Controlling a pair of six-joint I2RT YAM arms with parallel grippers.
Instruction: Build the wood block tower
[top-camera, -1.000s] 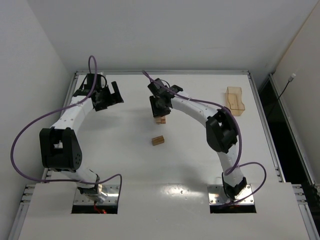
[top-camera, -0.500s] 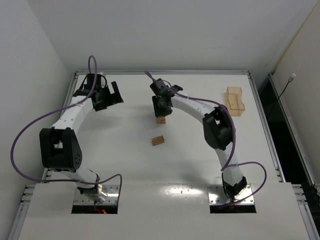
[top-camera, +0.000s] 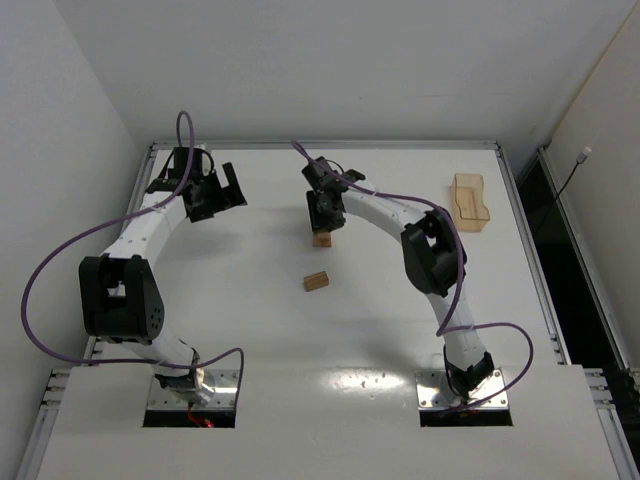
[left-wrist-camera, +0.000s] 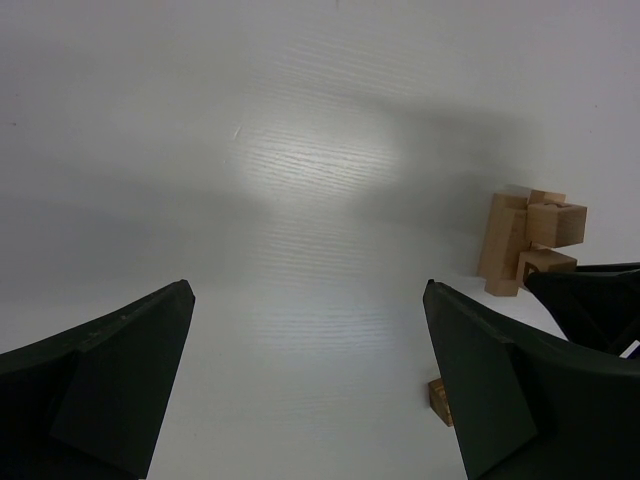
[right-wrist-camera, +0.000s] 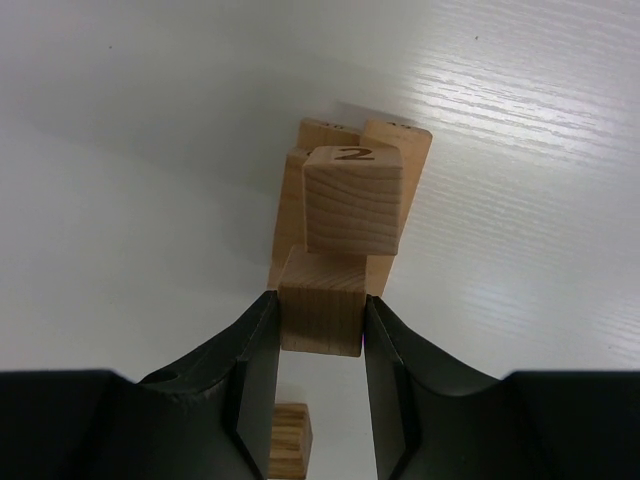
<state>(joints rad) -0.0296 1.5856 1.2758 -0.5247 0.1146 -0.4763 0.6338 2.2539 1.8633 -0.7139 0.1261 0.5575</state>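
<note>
Right pincer (right-wrist-camera: 320, 300) is clamped on a short light-brown wooden block (right-wrist-camera: 321, 318), jaws flat against its two side faces; it holds that piece against the near end of the tower (top-camera: 321, 239), a small crosswise stack of light-brown wooden blocks standing mid-surface; a wooden cube stamped "2" (right-wrist-camera: 355, 205) sits on the flat-lying bars just beyond the gripped piece.

We judge the build well along but unfinished; several pieces are stacked, this one is being placed and not released; one loose light-brown wooden bar (top-camera: 316, 281) lies on the white surface (top-camera: 250, 330) nearer the bases, apart from the stack, not yet used.

Left pincer (top-camera: 222, 188) is spread wide and empty, well to the left, far from the stack; the translucent tan plastic tray (top-camera: 456, 200) sits at the far right.

Unclear: whether the gripped block is seated or just touching; the lower layers, which the overhead view shows too small and the right arm partly covers; the exact block count; the tray's contents.
</note>
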